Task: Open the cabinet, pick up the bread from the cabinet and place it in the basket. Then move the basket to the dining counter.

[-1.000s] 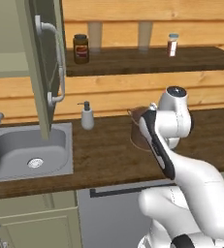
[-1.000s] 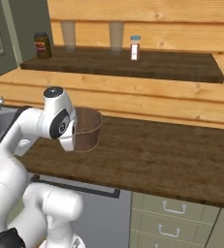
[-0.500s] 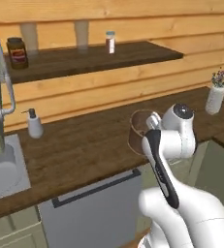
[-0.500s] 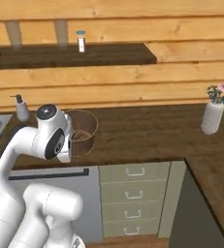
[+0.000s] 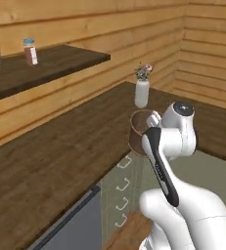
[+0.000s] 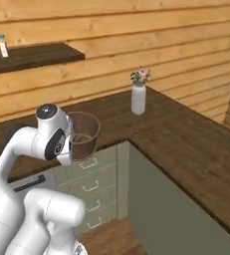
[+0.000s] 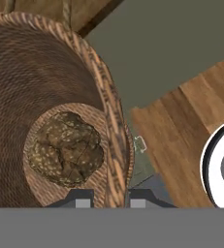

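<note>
The round brown woven basket [image 5: 139,130] hangs in the air in front of my arm, over the counter's edge, and also shows from the other side as the basket [image 6: 84,133]. In the hand view my gripper [image 7: 109,199] is shut on the rim of the basket [image 7: 45,72], with one finger inside and one outside. The bread [image 7: 65,148], a dark seeded round loaf, lies on the basket's bottom. The dining counter [image 6: 191,149], a broad dark wood slab, runs along the right. The cabinet is out of view.
A white vase with flowers [image 6: 138,93] stands in the counter's corner; it is the vase [image 5: 142,89] behind the basket. A wall shelf [image 5: 46,66] carries a small bottle [image 5: 30,51]. Sage drawers [image 6: 94,174] and wooden floor [image 7: 181,135] lie below.
The whole picture has swung: the base has turned right. Sink, soap bottle and cabinet door have left the views; the vase and corner counter have come in. The basket stays in the grip.
</note>
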{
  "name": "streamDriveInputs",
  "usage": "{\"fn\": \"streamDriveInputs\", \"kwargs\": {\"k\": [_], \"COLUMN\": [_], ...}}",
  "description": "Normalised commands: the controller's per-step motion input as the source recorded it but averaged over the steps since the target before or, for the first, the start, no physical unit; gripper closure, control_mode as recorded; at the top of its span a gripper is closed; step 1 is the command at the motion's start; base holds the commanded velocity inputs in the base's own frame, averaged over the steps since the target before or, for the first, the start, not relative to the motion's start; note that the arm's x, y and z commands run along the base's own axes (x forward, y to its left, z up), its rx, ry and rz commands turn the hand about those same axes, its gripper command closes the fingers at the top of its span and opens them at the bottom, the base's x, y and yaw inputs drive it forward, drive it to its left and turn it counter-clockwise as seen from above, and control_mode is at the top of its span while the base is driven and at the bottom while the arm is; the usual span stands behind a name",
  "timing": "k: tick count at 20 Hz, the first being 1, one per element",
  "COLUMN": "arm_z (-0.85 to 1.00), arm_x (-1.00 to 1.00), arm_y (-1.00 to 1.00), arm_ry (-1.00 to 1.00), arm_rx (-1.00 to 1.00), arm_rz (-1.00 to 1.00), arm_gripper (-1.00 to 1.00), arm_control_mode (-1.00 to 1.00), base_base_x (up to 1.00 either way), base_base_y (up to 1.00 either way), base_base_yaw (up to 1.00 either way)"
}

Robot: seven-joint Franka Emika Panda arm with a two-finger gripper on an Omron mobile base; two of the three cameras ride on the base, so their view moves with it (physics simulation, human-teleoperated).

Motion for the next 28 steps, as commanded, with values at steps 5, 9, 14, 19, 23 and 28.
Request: {"fn": "streamDriveInputs", "kwargs": {"k": [5,9,14,19,23,28], "arm_z": [0.00,0.00,0.00,0.00,0.00,0.00], "arm_x": [0.00,0.00,0.00,0.00,0.00,0.00], "arm_y": [0.00,0.00,0.00,0.00,0.00,0.00], "arm_ry": [0.00,0.00,0.00,0.00,0.00,0.00], "arm_rx": [0.00,0.00,0.00,0.00,0.00,0.00], "arm_rz": [0.00,0.00,0.00,0.00,0.00,0.00], "arm_gripper": [1.00,1.00,1.00,1.00,1.00,1.00], "arm_control_mode": [1.00,1.00,1.00,1.00,1.00,1.00], "base_base_x": [0.19,0.18,0.56,0.74,0.53,0.62], "base_base_y": [-0.40,-0.34,-0.14,0.05,0.13,0.00], "base_base_yaw": [-0.70,-0.72,-0.63,-0.20,0.09,0.03]}}
